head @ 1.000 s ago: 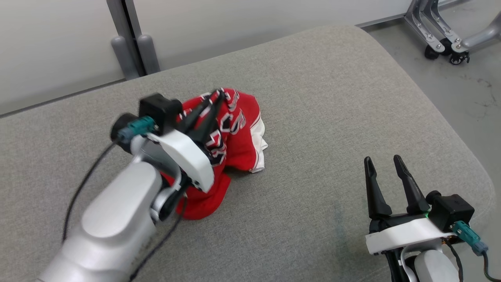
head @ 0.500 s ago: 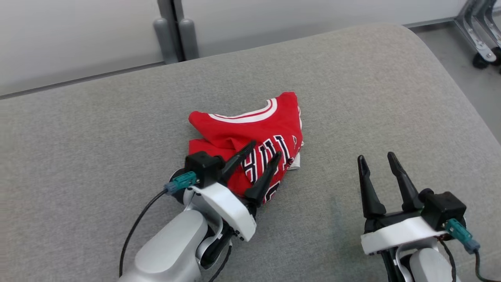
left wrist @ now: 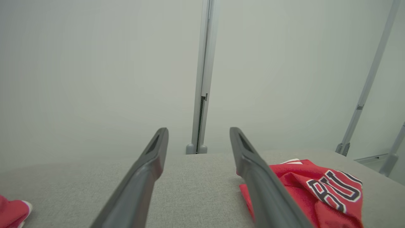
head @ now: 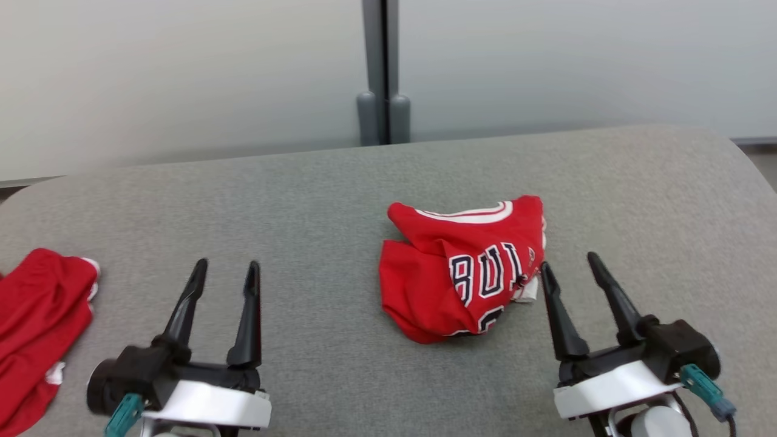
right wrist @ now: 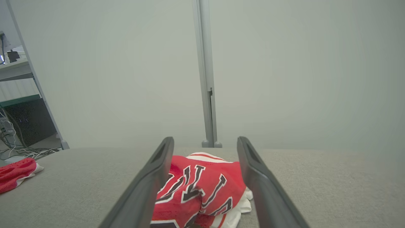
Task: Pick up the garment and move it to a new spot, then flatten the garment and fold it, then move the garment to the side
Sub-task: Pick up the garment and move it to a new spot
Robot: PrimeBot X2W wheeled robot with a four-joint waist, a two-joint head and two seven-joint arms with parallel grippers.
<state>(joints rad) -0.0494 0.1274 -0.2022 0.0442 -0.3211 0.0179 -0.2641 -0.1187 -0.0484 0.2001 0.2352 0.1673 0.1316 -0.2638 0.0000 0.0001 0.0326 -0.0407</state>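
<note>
**Crumpled jersey sits at centre as both end effectors stand open**

A red jersey (head: 464, 270) lies bunched in a heap on the grey fabric tabletop (head: 303, 194), just right of centre in the head view. Its white-trimmed collar faces the top of the frame and dark, white-edged letters show across its front. A white scrap of the jersey pokes out at its lower right edge.

The left end effector (head: 227, 264) hovers at lower left, fingers spread with nothing between them, well apart from the jersey. The right end effector (head: 568, 261) is at lower right, likewise spread and empty. Its nearer fingertip is just beside the jersey's right edge; whether it touches cannot be told. In the right wrist view, the jersey lies ahead, framed between the two dark fingers.

A second red cloth (head: 36, 315) lies at the far left edge of the frame, partly cut off. Behind the tabletop, a grey post (head: 382, 67) runs up a pale wall (head: 182, 79) at top centre.
</note>
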